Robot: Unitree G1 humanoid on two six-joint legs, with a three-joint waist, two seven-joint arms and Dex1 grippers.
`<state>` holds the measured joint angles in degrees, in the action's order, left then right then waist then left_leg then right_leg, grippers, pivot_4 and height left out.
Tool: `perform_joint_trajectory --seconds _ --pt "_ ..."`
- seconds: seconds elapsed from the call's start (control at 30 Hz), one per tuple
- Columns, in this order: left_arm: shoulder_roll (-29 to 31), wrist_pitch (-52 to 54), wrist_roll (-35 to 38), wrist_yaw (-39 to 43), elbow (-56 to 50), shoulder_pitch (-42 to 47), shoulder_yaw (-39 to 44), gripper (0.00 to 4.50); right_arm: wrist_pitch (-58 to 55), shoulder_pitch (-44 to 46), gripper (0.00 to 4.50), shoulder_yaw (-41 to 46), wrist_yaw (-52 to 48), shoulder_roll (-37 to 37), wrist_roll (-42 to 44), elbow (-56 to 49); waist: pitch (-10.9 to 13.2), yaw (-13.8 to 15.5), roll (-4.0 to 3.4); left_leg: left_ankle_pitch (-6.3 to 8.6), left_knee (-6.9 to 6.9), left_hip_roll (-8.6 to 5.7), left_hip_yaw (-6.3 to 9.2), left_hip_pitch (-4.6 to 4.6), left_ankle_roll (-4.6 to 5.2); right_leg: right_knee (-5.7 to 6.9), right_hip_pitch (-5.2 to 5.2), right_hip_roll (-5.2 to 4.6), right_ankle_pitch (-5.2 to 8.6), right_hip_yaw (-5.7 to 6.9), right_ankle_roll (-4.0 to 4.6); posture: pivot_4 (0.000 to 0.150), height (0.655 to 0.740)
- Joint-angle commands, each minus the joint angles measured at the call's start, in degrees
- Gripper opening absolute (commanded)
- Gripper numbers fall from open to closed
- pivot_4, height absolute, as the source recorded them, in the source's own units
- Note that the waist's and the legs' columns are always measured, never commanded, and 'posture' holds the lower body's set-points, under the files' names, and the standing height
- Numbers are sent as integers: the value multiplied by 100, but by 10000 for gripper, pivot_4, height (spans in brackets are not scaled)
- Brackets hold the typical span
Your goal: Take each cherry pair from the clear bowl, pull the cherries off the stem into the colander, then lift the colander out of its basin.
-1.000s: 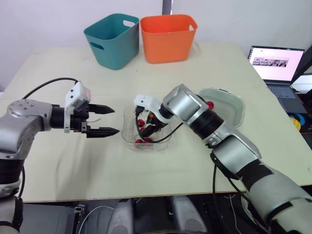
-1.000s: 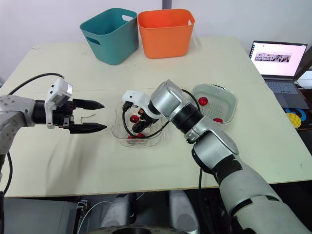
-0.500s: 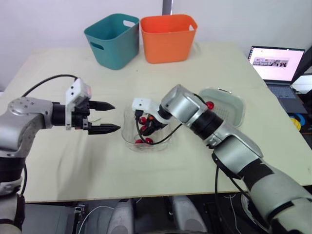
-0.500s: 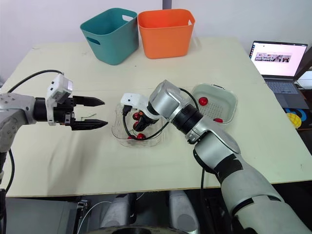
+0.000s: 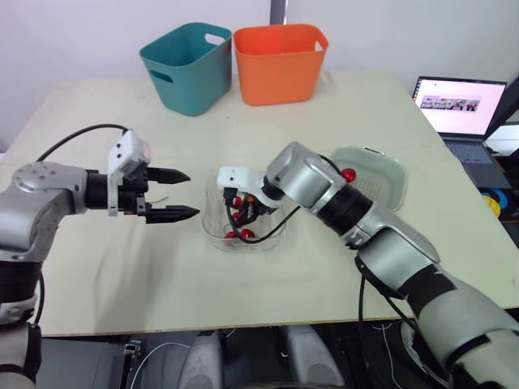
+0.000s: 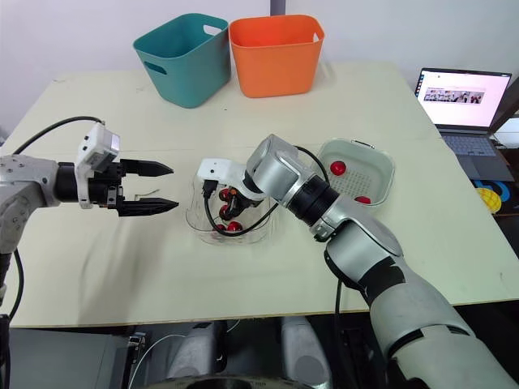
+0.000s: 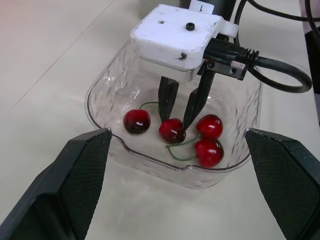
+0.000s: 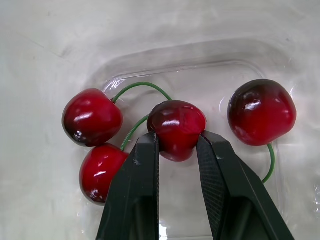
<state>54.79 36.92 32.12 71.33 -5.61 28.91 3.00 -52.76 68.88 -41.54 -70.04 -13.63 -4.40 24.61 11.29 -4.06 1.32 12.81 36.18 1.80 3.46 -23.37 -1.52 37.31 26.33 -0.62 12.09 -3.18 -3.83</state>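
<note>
First, right gripper (image 8: 177, 141): we find it lowered into the clear bowl (image 7: 107, 95), its two black fingers pressed against opposite sides of the middle cherry (image 8: 176, 127), clamping it.
Middle cherry: it rests on the bowl floor, with fingertips touching both of its flanks.
Other cherries: we count three more in the bowl. Two (image 8: 92, 116) (image 8: 100, 170) lie close together on one side of the fingers and one (image 8: 261, 112) lies on the other side.
Stems: thin green stems curve between the cherries. We cannot tell which cherries share a stem.
Left gripper (image 5: 191, 194): it hangs above the table (image 5: 365, 105) on the robot's left of the bowl and apart from it. Its fingers are spread wide, hold nothing and point toward the bowl.
Clear bowl: it stands on the table under the right gripper, near the front middle.
Colander (image 6: 369, 180): it sits on the table just to the robot's right of the bowl, behind the right arm. Two cherries (image 6: 338, 168) (image 6: 363, 199) lie inside it. We cannot separate its rim from that of the basin.
Background: a teal bin (image 5: 186, 69) and an orange bin (image 5: 280, 65) stand side by side at the far edge. An open laptop (image 5: 458, 105) sits off the table's right side.
</note>
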Motion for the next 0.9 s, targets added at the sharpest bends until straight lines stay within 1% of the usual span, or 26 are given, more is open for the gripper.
perform_joint_trajectory --seconds 0.03,0.27,0.4,0.47,0.5,0.53,0.57,0.77,0.87,0.9 --pt "31 -128 6 35 -31 -4 159 45000 181 40 9212 -57 31 -70 -136 -199 0 1 0 0 0 0 0 0 0 0 0 0 0 0 0 1500 7400" --pt "6 -227 -34 56 32 -34 137 45000 274 -13 9212 -68 -34 -107 -149 -353 0 -3 0 0 0 0 0 0 0 0 1 0 0 0 0 1500 7400" --pt "9 -244 -35 55 45 -24 126 45000 306 -64 20510 -60 -1 -57 -156 -302 0 2 0 0 0 0 0 0 0 0 0 0 0 0 0 1500 7400" --pt "15 -237 -35 54 44 -26 126 45000 286 -43 27545 -34 5 -15 -140 -243 0 3 0 0 0 0 0 0 0 0 0 0 0 0 0 1500 7400" --pt "15 -230 -33 50 42 -26 127 45000 280 -23 31754 -30 1 8 -136 -210 0 1 0 0 0 0 0 0 0 0 0 0 0 0 0 1500 7400" --pt "15 -226 -31 48 41 -26 128 45000 278 -10 34346 -29 -1 21 -136 -191 0 -2 0 0 0 0 0 0 0 0 0 0 0 0 0 1500 7400" --pt "17 -225 -32 48 39 -26 128 45000 273 6 37939 -31 -11 43 -134 -161 0 -2 0 0 0 0 0 0 0 0 0 0 0 0 0 1500 7400" --pt "9 -210 -17 26 28 -24 147 45000 406 23 37939 -118 3 135 -228 11 0 0 0 0 0 0 0 0 0 0 0 0 0 0 0 1500 7400" --pt "0 -200 -2 -6 -12 -56 165 45000 481 26 31981 -71 70 165 -293 128 0 0 0 0 0 0 0 0 0 0 0 0 0 0 0 1500 7400" --pt "-3 -194 3 -17 -24 -60 166 45000 508 26 28555 -57 84 166 -310 158 0 0 0 0 0 0 0 0 0 0 0 0 0 0 0 1500 7400"
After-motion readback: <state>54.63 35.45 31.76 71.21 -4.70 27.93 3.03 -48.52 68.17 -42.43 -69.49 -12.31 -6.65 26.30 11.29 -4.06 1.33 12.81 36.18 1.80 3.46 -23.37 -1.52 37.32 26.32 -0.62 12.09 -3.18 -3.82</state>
